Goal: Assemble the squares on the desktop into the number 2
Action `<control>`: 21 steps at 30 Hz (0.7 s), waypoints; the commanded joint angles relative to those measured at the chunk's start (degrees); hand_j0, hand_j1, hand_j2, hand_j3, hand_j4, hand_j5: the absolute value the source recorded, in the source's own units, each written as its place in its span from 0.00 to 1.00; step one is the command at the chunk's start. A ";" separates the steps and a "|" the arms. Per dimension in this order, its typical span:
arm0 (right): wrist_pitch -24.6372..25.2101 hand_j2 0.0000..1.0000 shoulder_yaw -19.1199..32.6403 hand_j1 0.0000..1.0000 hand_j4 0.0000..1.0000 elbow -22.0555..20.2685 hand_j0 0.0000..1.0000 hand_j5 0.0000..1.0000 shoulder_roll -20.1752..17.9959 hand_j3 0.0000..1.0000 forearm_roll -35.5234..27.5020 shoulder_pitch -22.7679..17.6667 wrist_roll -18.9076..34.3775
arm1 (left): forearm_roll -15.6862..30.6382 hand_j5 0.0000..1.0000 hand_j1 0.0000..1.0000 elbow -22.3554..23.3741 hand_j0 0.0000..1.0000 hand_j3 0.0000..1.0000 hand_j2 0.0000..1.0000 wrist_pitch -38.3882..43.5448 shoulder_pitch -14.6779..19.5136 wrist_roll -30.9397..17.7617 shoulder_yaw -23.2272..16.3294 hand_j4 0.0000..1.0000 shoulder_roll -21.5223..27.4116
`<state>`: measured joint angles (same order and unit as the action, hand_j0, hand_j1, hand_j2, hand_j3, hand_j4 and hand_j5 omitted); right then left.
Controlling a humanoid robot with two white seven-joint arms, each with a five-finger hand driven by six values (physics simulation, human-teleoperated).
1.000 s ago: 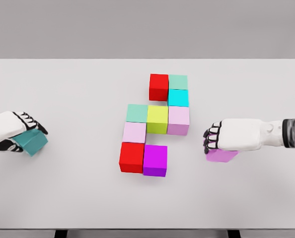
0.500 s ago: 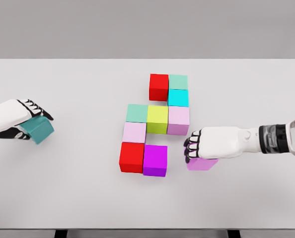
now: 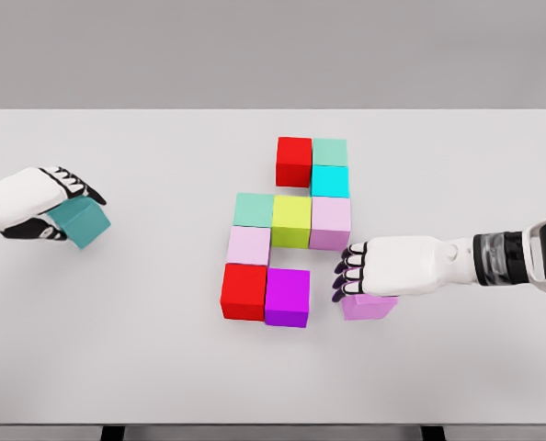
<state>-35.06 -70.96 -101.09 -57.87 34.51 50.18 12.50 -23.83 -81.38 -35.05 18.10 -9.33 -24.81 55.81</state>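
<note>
Coloured cubes form a partial figure on the white table (image 3: 144, 349): a red cube (image 3: 293, 160) and a mint cube (image 3: 330, 152) on top, a cyan cube (image 3: 330, 181) below, then a mint cube (image 3: 254, 210), a yellow-green cube (image 3: 291, 220) and a pale pink cube (image 3: 331, 222). Lower sit another pale pink cube (image 3: 248, 245), a red cube (image 3: 244, 291) and a magenta cube (image 3: 287, 296). My right hand (image 3: 348, 274) is shut on a violet cube (image 3: 367, 306), just right of the magenta one. At the far left my left hand (image 3: 75, 197) is shut on a teal cube (image 3: 82, 223).
The table's far edge runs along the top against a grey wall. The front edge lies near the bottom of the picture.
My right hand has carried the violet cube leftward and slightly down, close to the magenta cube. My left hand has moved the teal cube up and to the right.
</note>
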 commanded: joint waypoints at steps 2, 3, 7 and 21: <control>0.06 0.86 0.21 0.86 0.86 -0.07 0.86 0.86 -0.57 0.86 -0.67 0.00 -0.02 | 0.10 0.65 0.65 1.22 0.65 0.65 0.65 0.05 0.79 -0.87 -0.24 0.65 -1.85; 0.06 0.88 0.38 0.88 0.88 -0.07 0.88 0.88 -0.92 0.88 -0.84 0.09 -0.02 | 0.10 0.65 0.65 1.75 0.65 0.65 0.65 0.05 0.97 -1.57 -0.33 0.65 -2.28; 0.06 0.98 0.82 0.98 0.98 -0.07 0.98 0.98 -2.24 0.98 -1.72 0.09 -0.19 | 0.10 0.65 0.65 3.16 0.65 0.65 0.65 0.05 2.64 -2.63 -0.68 0.65 -3.78; 0.06 0.99 5.48 0.99 0.99 -0.07 0.99 0.99 -5.67 0.99 -6.29 0.09 -0.37 | -0.87 0.65 0.65 8.87 0.65 0.65 0.65 0.05 10.72 -4.21 -4.10 0.65 -9.40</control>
<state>-35.05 -66.26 -101.16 -62.98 29.14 50.27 12.20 -24.92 -72.98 -35.05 30.05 -13.02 -28.53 47.38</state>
